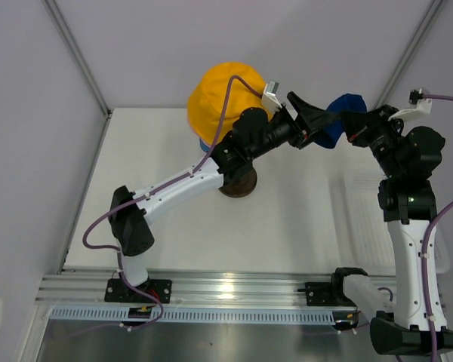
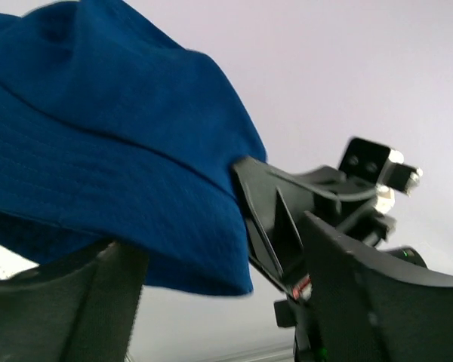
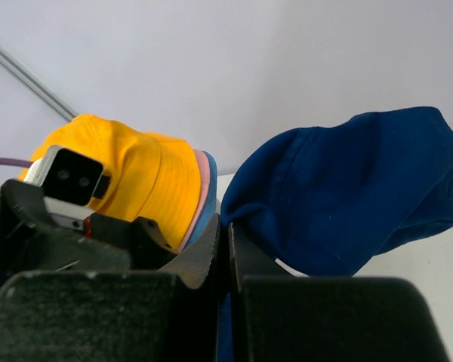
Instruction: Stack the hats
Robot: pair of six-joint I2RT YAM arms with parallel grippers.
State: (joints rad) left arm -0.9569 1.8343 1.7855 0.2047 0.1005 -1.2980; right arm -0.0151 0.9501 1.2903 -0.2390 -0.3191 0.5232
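A: One navy hat (image 1: pixel 346 113) hangs in the air, just right of the yellow hat (image 1: pixel 223 94); our right gripper (image 3: pixel 225 245) is clamped on its brim.
B: We note the left gripper (image 2: pixel 211 249) is spread wide, brim between, and nearer the stack.

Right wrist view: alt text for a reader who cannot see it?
The right gripper is shut on the brim of a navy blue hat at right. At left, a yellow-orange hat sits over a pink brim and a light blue brim, partly behind the left arm's wrist camera.
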